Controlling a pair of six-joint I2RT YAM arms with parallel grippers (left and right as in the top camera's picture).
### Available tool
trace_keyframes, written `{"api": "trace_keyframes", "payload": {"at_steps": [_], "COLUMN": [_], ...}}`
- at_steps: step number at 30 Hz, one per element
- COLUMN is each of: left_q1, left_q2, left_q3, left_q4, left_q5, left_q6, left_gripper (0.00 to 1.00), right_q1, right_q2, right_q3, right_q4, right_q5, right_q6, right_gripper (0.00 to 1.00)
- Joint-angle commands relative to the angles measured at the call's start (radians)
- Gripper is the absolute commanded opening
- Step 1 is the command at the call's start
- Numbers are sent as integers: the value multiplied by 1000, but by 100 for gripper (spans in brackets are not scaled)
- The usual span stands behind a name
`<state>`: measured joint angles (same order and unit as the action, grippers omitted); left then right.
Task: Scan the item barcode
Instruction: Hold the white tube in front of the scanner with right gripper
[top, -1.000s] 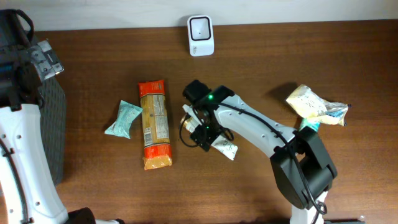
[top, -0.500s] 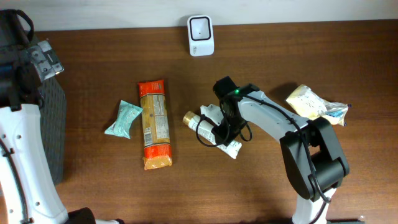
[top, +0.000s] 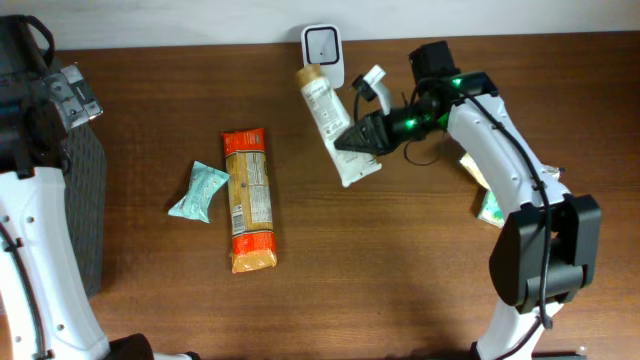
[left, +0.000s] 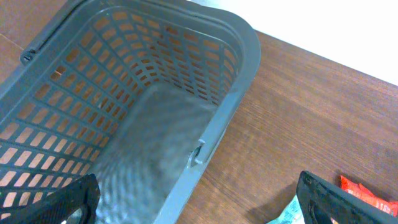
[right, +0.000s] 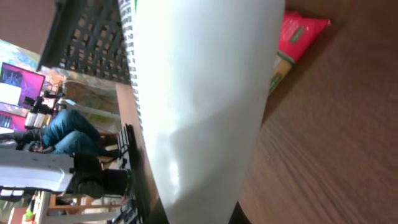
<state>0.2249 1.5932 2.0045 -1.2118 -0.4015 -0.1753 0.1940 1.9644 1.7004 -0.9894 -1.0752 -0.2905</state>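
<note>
Right gripper: your right gripper (top: 362, 135) is clamped on the wide end of the white tube (top: 328, 112), its fingers closed tight against it.
Tube: the tube sits slantwise in the overhead view, with its tan cap (top: 307, 76) pointing toward the back edge of the table (top: 420, 280).
Scanner: the white scanner (top: 322, 44) stands at the back edge, just beside the cap; you cannot tell whether the two touch.
Right wrist view: the tube's white body (right: 199, 93) fills about a third of your frame, down the middle, with brown wood showing behind it.
Left gripper: the jaws of your left gripper (left: 199, 205) stand wide apart and hold nothing, above the grey basket (left: 242, 56) at the table's left end.
Other goods: a red-orange pasta packet (top: 248, 200) lies left of centre. A teal pouch (top: 198, 190) lies just beside it, and a yellowish bag (top: 495, 160) lies at the right, partly behind your right arm.
</note>
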Motion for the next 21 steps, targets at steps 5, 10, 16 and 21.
{"api": "trace_keyframes", "payload": {"at_steps": [5,10,16,21], "left_q1": [1,1,1,1], "left_q2": [-6,-6,-6,-6], "left_q3": [-1,-1,-1,-1], "left_q4": [2,2,2,2], "left_q5": [-14,-14,-14,-14], "left_q6": [9,9,9,9], "left_gripper": [99,99,99,99], "right_q1": [-9,-13,183,264], "right_q2": [-53,-53,24,290], "right_q3": [203,460,458,458], "right_q4": [21,53,194,537], "right_q5": [42,-138,1057,1535], "right_q6": [100,177,195,-145], "right_gripper": [4,4,4,4]}}
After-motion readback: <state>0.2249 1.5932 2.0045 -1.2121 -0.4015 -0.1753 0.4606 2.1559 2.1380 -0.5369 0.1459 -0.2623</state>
